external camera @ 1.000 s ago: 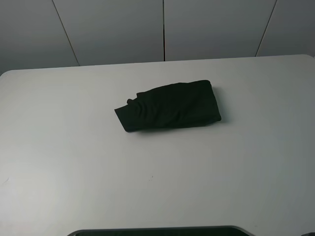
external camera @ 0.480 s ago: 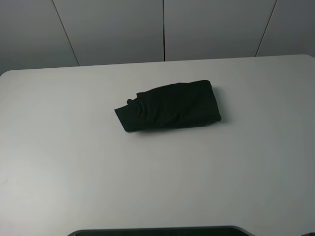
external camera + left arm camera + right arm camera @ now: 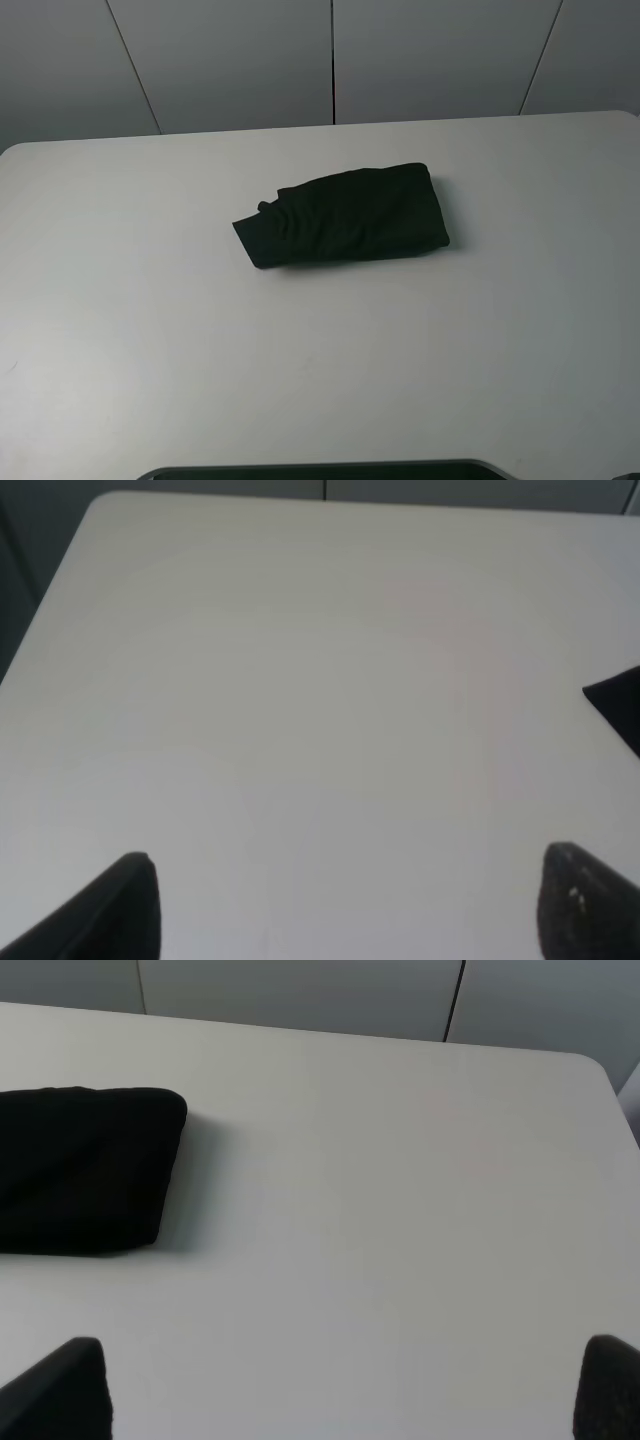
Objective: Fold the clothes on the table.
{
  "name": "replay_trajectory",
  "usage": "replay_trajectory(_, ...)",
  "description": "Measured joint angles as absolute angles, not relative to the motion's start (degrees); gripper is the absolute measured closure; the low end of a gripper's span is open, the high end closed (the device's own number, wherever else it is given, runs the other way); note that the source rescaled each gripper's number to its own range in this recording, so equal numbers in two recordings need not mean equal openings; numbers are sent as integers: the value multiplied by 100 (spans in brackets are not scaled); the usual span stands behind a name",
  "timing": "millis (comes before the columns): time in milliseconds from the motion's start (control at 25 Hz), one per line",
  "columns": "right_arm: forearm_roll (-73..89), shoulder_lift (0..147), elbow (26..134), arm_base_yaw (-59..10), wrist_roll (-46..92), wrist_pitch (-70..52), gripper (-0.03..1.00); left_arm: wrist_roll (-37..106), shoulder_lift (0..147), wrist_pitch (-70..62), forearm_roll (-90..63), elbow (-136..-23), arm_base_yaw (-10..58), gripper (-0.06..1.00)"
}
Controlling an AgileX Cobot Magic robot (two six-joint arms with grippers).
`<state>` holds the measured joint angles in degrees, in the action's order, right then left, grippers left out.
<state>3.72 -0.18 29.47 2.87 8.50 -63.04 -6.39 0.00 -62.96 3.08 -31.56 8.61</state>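
Note:
A black garment (image 3: 345, 215) lies folded into a compact bundle near the middle of the white table (image 3: 150, 330). Its right end also shows in the right wrist view (image 3: 85, 1165), and one corner shows in the left wrist view (image 3: 618, 705). Neither arm appears in the exterior high view. My left gripper (image 3: 350, 905) is open and empty, with its fingertips (image 3: 125, 910) wide apart above bare table. My right gripper (image 3: 340, 1390) is open and empty too, with its fingertips (image 3: 60, 1390) wide apart and well short of the garment.
Grey wall panels (image 3: 330, 60) stand behind the table's far edge. A dark edge (image 3: 320, 470) runs along the bottom of the exterior high view. The table's far left corner (image 3: 95, 505) shows in the left wrist view.

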Motion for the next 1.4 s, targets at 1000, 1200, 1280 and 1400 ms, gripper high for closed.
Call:
replay_trajectory(1000,209,-18,2947,287,604,-6282,-3,-286,0,-6199,112,-2929,1565,-6)
replay_trajectory(1200,209,-18,2947,287,604,-6282,-3,-286,0,-6199,112,-2929,1565,-6)
replay_trajectory(1280,209,-18,2947,287,604,-6282,-3,-286,0,-6199,112,-2929,1565,-6)
replay_trajectory(1400,209,-18,2947,287,604,-6282,-3,-286,0,-6199,112,-2929,1565,-6)
